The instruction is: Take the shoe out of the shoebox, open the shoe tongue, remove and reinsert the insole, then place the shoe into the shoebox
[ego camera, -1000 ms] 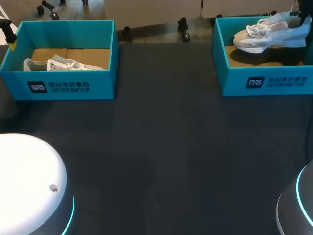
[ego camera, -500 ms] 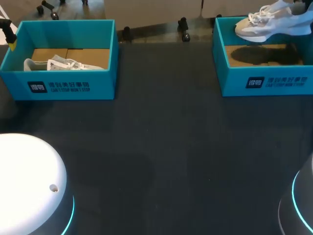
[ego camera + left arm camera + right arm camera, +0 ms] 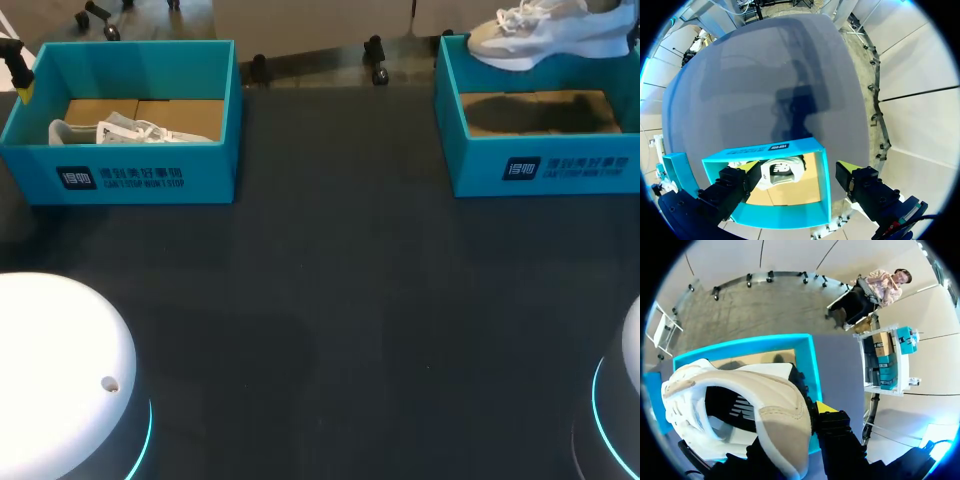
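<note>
While aloft, shoe point(image 3: 545, 38) above right shoebox point(image 3: 560, 150).

A: Table point(image 3: 330, 300) top, what finish?
B: Dark, matte, one uniform colour. In the head view it runs from 6 o'clock up to its far edge near 12.
A: Light?
B: Even, from above, no glare. In the left wrist view the top reads mid grey, with one dark shadow point(image 3: 799, 107) near its middle. The head view shows a faint darker patch toward 7.
</note>
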